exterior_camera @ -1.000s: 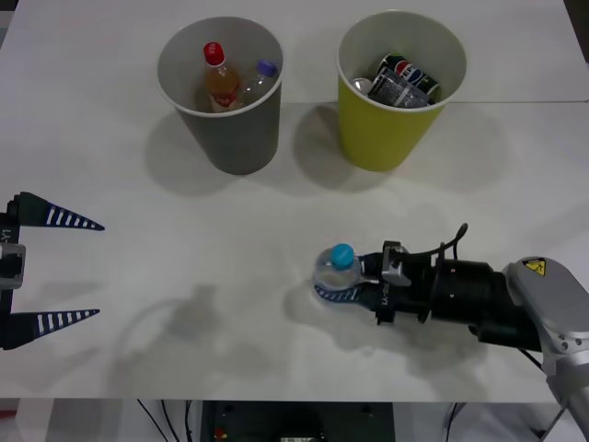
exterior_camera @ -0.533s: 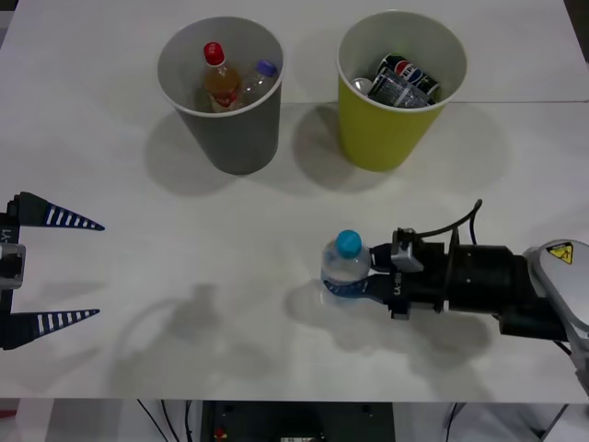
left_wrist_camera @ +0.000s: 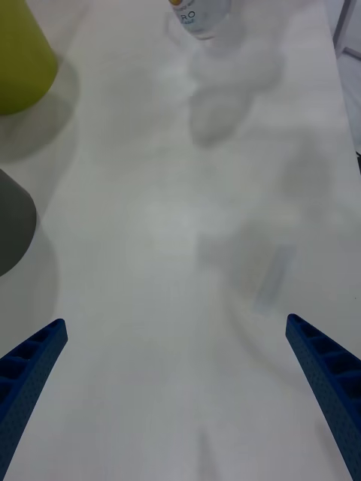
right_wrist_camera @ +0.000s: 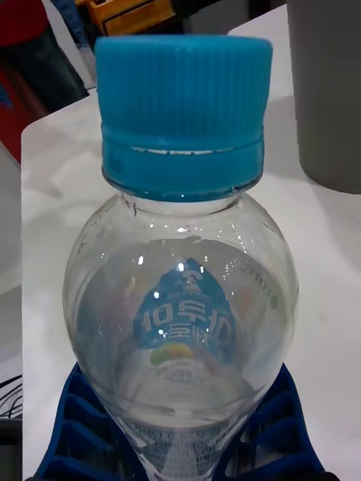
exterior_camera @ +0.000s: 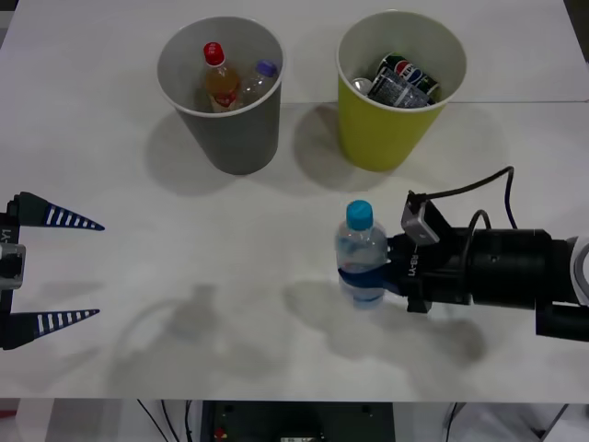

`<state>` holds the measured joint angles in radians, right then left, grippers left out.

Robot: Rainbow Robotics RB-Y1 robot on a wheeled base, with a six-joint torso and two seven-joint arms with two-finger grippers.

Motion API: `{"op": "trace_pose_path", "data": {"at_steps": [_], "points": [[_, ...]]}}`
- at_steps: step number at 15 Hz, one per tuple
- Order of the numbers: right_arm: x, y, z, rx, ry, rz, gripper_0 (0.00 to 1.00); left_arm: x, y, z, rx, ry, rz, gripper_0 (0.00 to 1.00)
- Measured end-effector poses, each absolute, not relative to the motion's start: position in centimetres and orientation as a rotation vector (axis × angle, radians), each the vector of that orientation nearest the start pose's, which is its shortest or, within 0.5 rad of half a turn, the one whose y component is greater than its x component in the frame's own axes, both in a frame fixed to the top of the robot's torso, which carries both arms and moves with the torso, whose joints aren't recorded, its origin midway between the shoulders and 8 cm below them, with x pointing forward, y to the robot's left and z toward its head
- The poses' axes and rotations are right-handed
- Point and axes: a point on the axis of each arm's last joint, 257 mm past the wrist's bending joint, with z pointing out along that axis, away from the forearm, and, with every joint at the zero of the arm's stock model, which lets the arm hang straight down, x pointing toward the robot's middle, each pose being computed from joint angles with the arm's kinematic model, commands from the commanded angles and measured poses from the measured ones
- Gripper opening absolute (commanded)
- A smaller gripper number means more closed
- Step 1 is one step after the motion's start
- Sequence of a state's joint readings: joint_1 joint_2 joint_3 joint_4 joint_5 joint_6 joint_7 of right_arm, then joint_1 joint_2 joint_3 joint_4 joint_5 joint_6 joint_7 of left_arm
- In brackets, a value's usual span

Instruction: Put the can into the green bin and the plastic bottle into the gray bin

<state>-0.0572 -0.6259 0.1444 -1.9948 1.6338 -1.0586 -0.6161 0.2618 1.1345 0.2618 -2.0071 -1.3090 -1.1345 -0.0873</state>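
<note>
On a white, faintly marbled tabletop point(exterior_camera: 230, 276), our right gripper point(exterior_camera: 368, 276) clasps the plastic bottle point(exterior_camera: 362, 253) around its lower body, blue ribbed fingers point(right_wrist_camera: 71, 428) pressed to either side of the clear plastic. We hold the bottle upright on the right side of the tabletop, its light-blue cap on top, near the green bin point(exterior_camera: 396, 87) and well apart from the gray bin point(exterior_camera: 225, 92). A soft shadow spreads on the surface beneath and to the right of the bottle.

Both bins stand side by side toward the far edge of the tabletop, gray on our left, green on our right. In the gray bin we see a red-capped orange bottle point(exterior_camera: 219, 81) and a purple-capped bottle point(exterior_camera: 260, 78); in the green bin lie dark cans point(exterior_camera: 400, 78).

Our left gripper point(exterior_camera: 41, 272) waits at the left edge of the tabletop with its fingers spread wide and nothing between them; bare white surface lies ahead of it.

A seam crosses the tabletop behind the green bin. Beyond the tabletop's far corner, the right wrist view shows blurred red, dark and orange shapes in the room that we cannot make out.
</note>
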Motion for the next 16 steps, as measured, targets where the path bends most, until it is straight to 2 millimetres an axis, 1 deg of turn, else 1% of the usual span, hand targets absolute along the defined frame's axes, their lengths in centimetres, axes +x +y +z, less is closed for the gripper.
{"op": "trace_pose_path", "data": {"at_steps": [3, 6, 8, 11, 14, 16], "points": [[36.9, -8.6, -17.7, -1.140, 1.776, 0.707, 0.00, 34.1, 28.6, -16.7, 1.762, 1.444, -0.118, 1.00], [36.5, -8.8, -15.6, -1.066, 1.870, 0.702, 0.00, 34.1, 28.6, -16.7, 1.762, 1.444, -0.118, 1.00], [36.7, -8.6, -14.0, -1.023, 1.903, 0.720, 0.00, 34.1, 28.6, -16.7, 1.762, 1.443, -0.118, 1.00], [37.6, -8.0, -11.3, -0.993, 1.911, 0.726, 0.00, 34.1, 28.6, -16.7, 1.762, 1.444, -0.118, 1.00], [39.0, -7.5, -8.5, -1.058, 1.894, 0.672, 0.00, 34.1, 28.6, -16.7, 1.762, 1.444, -0.118, 1.00], [40.0, -7.0, -6.2, -1.109, 1.863, 0.636, 0.00, 34.1, 28.6, -16.7, 1.762, 1.443, -0.118, 1.00]]}}
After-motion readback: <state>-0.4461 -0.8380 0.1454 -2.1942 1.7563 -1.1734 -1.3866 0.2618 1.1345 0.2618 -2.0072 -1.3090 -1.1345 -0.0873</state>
